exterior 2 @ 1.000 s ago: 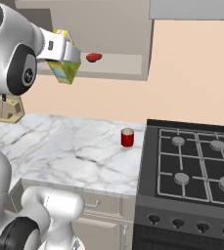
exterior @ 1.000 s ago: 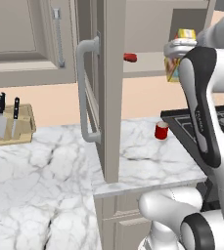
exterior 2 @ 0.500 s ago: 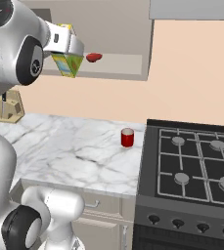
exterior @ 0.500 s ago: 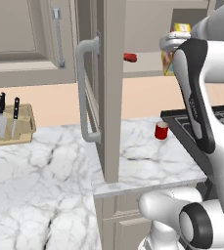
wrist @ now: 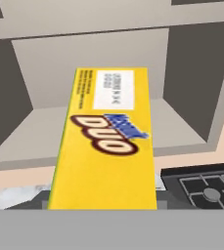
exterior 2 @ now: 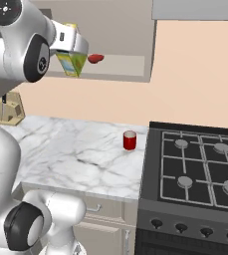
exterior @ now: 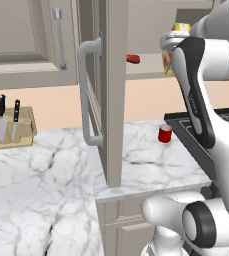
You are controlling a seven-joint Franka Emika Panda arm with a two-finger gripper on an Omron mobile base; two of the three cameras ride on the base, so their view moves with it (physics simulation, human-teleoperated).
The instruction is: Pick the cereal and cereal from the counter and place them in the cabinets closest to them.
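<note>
The narrow yellow cereal box [exterior 2: 71,63] with green and orange hangs in front of the open wall cabinet [exterior 2: 128,75], with my gripper [exterior 2: 69,49] shut on it. From the left base my arm covers most of the cereal box [exterior: 181,28] and my gripper [exterior: 170,49]. In the hand view the box's yellow face [wrist: 106,146] points at the cabinet's bare inner shelf [wrist: 35,134], just outside its opening. The wider orange-red box is out of view. Below lies the white marble counter [exterior 2: 70,154].
The cabinet door [exterior: 113,90] stands open toward me, its grey handle [exterior: 86,95] to the left. A small red thing [exterior 2: 96,58] lies on the shelf. A red cup [exterior 2: 130,140] stands by the black hob [exterior 2: 200,169]. A knife block [exterior: 8,125] sits far left.
My arm has carried the cereal box slightly up and in toward the cabinet opening, and the elbow has swung. The grip has not changed.
</note>
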